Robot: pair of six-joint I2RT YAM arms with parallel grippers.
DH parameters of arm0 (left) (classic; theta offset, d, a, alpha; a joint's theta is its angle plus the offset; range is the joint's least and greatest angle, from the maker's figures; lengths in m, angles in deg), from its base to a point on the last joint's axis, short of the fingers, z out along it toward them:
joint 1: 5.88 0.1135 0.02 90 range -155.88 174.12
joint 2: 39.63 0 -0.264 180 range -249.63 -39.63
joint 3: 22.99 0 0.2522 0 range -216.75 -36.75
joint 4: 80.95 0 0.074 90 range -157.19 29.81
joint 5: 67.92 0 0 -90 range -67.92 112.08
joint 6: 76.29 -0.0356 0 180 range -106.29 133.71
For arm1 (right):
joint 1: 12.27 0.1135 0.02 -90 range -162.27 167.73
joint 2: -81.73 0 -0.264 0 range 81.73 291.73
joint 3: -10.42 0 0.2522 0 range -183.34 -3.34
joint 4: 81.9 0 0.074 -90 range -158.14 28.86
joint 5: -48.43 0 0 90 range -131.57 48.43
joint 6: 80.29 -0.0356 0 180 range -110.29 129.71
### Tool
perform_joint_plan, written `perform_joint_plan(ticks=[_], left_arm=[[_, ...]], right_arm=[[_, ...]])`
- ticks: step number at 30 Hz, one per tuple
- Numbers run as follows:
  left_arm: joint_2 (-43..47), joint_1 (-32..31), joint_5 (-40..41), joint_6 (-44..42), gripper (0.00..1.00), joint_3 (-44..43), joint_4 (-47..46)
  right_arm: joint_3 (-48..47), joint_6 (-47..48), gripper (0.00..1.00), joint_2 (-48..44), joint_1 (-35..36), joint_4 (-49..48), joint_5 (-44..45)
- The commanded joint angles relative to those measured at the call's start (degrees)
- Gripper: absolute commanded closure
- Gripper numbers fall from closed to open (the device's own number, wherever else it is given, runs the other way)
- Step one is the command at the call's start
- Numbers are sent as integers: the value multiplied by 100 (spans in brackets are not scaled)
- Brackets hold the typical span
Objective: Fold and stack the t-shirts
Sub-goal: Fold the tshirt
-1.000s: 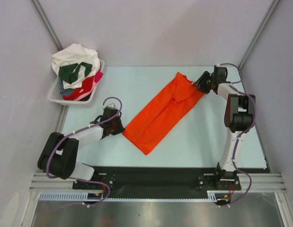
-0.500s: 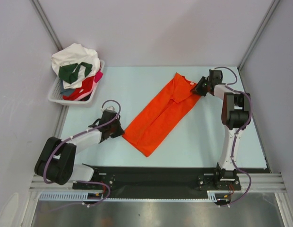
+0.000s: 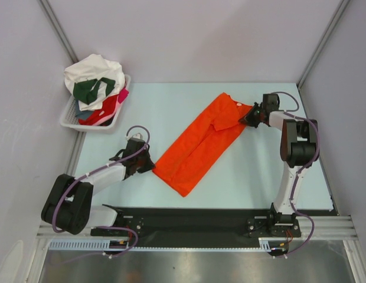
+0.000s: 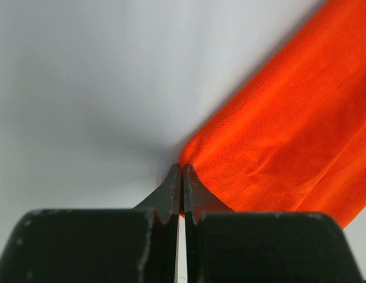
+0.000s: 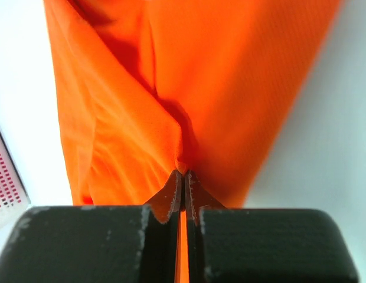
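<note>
Long folded orange shirt (image 3: 201, 144) on table (image 3: 171, 100), left gripper (image 3: 149, 165) pinching its 8 o'clock corner, right gripper (image 3: 245, 118) pinching its 2 o'clock edge, basket (image 3: 68, 122) of shirts (image 3: 91, 76) at 10 o'clock

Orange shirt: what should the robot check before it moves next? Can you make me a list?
1. Left gripper shut on the near left corner of the orange t-shirt: ok.
2. Right gripper shut on the far end, cloth bunching into its tips: ok.
3. Shirt lies as one long folded strip on the table: ok.
4. Each grip catches every layer of cloth: cannot tell.
5. Basket with the other t-shirts stands apart from the strip: ok.
</note>
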Motion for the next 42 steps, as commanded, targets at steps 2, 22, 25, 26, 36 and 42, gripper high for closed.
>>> perform_joint_plan(ticks=[2, 22, 25, 26, 36, 42], left_arm=[[172, -80, -1, 42, 100, 75, 14], [550, -98, -1, 24, 100, 163, 198], [559, -107, 8, 33, 100, 207, 198], [559, -107, -1, 33, 100, 216, 189], [559, -115, -10, 15, 100, 225, 189], [524, -142, 8, 6, 100, 216, 189]], right_arm=[[504, -468, 100, -584, 20, -404, 5], [786, -213, 94, -893, -41, 0, 515], [813, -196, 95, -858, -41, 105, 629], [857, -196, 95, -849, -41, 123, 664], [1155, -108, 65, -866, -32, 71, 902], [1375, 50, 59, -1130, 12, -44, 1147]])
